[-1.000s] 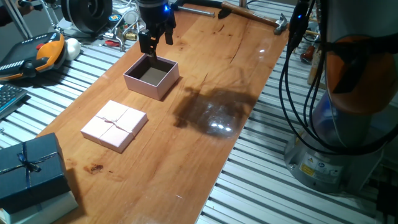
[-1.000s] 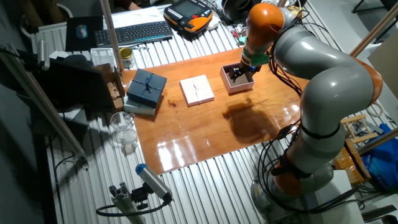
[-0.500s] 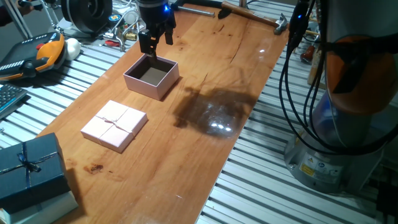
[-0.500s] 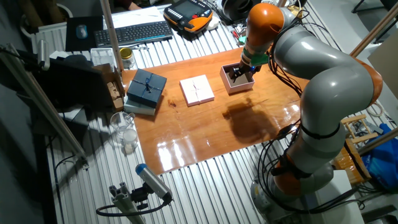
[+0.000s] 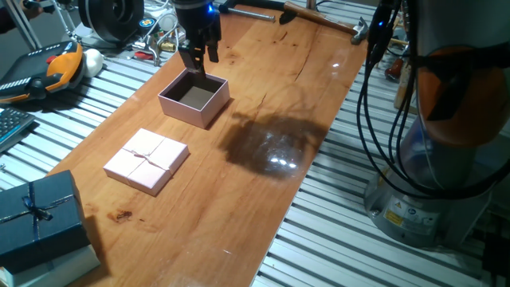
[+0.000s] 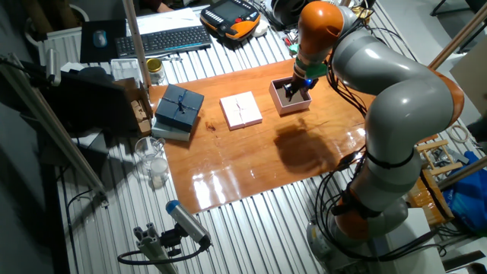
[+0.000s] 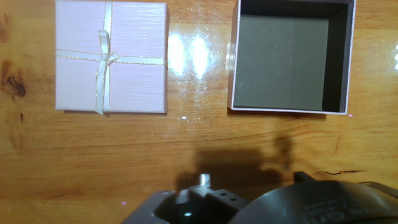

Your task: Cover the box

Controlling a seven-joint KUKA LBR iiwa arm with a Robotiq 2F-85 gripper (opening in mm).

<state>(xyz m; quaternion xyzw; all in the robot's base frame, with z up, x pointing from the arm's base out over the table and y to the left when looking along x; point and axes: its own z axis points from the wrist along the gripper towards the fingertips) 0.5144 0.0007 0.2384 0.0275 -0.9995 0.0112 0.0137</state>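
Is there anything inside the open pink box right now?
Nothing: the box shows only its bare brownish floor in the hand view. The lid lies apart beside it. Its near inner wall is hidden by the rim.

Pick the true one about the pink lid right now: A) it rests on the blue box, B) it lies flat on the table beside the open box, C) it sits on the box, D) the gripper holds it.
B: the lid lies flat on the table, apart from the open box, away from the gripper.

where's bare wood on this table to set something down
Free: the wide stretch of table on the arm's side of the box and lid, and the narrow strip between them. Crowded: the end by the blue box, and under the gripper.
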